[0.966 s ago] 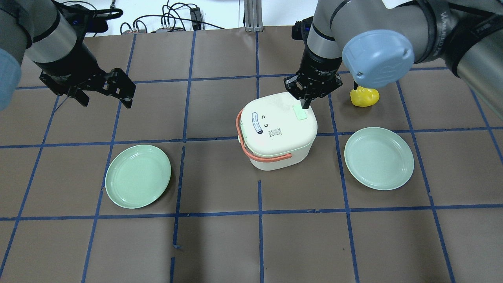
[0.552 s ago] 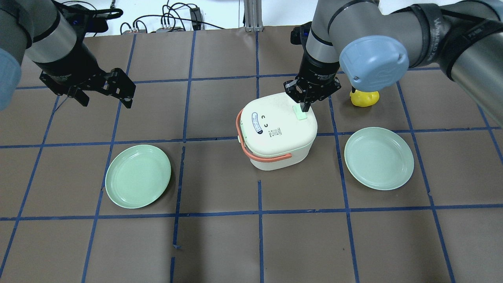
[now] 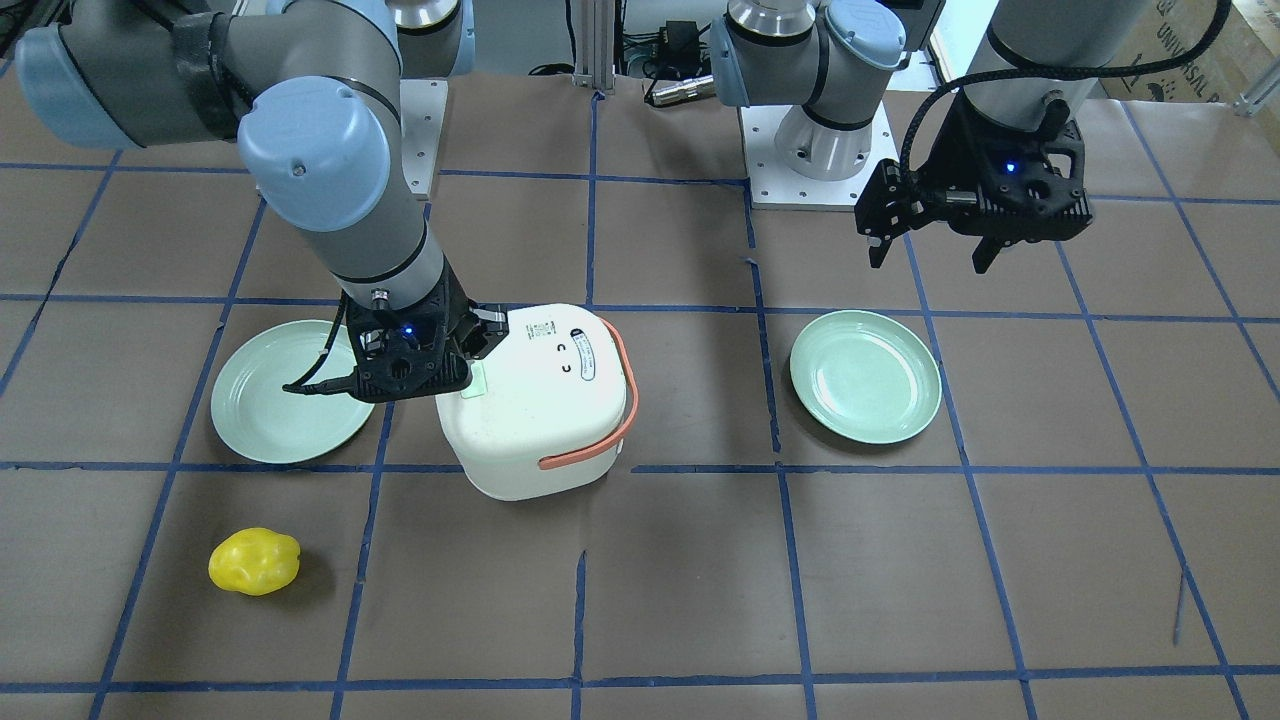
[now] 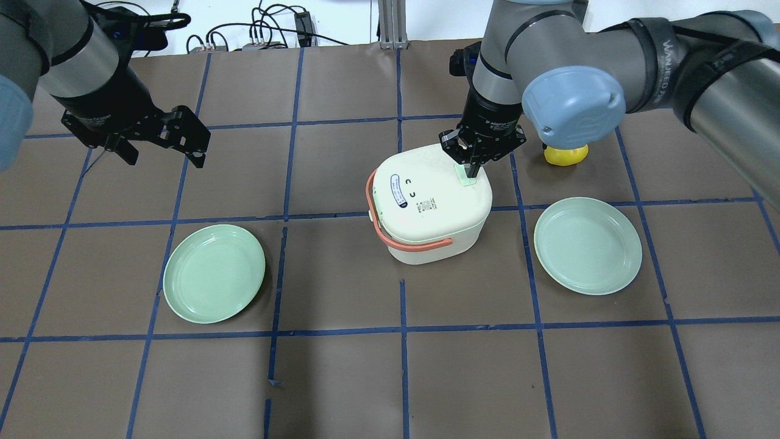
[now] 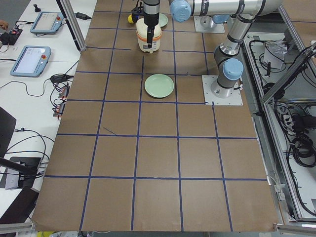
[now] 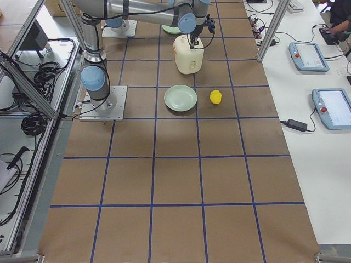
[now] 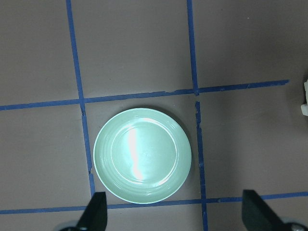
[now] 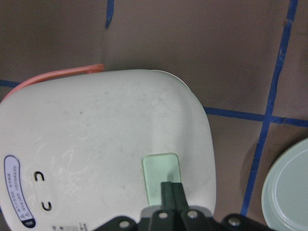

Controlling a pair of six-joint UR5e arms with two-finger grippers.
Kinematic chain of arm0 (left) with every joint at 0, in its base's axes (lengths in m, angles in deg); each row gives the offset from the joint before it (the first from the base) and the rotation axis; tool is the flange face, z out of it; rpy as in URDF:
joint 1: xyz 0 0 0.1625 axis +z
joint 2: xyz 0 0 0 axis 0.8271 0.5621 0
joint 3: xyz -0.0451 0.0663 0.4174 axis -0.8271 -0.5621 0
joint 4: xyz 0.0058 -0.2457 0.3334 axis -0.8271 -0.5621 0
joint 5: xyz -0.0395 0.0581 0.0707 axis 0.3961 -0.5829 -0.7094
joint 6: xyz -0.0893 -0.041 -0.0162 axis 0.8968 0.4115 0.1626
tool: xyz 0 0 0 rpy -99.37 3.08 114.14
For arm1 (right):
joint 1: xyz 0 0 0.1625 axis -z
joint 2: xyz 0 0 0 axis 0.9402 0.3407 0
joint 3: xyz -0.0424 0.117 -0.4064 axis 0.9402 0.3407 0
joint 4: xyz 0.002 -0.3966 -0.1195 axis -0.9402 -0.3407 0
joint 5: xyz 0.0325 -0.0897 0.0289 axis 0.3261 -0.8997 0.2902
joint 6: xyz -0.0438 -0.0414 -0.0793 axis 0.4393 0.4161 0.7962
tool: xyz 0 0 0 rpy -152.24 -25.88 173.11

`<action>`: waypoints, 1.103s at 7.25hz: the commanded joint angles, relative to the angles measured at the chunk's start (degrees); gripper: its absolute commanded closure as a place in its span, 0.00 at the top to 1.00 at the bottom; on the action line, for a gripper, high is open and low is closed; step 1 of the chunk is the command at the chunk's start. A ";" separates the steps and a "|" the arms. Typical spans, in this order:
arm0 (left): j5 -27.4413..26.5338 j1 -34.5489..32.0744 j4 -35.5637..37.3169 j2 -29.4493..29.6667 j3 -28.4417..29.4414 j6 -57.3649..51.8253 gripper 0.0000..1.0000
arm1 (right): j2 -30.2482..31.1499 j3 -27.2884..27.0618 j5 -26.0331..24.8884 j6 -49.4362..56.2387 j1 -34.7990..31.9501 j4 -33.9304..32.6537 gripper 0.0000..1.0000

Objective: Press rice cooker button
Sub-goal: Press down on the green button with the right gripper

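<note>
Atop the rice cooker [image 8: 96,144], clenched right fingers [image 8: 172,193] seemingly touch the green button [image 8: 160,169] — lengthwise toward the robot; left fingers [image 7: 97,211] spread.

Only "UNIVERSAL" reads, on a cardboard box [image 3: 1245,45]; the label [image 3: 582,356] on the rice cooker [image 3: 530,430] is too small
</note>
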 commanded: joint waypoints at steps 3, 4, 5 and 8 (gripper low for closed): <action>0.00 0.00 0.00 0.00 0.00 0.00 1.00 | -0.95 -0.06 0.26 0.06 -0.09 -0.72 0.10; 0.00 0.00 0.00 0.00 0.00 0.00 1.00 | -1.13 -0.06 0.26 -0.02 -0.09 -1.41 0.10; 0.00 0.00 0.00 0.00 0.00 0.00 1.00 | -1.13 0.03 0.26 -0.02 -0.09 -1.42 0.10; 0.00 -0.09 0.00 0.00 0.00 0.00 1.00 | 0.62 2.04 -0.01 -1.08 -0.79 2.59 0.55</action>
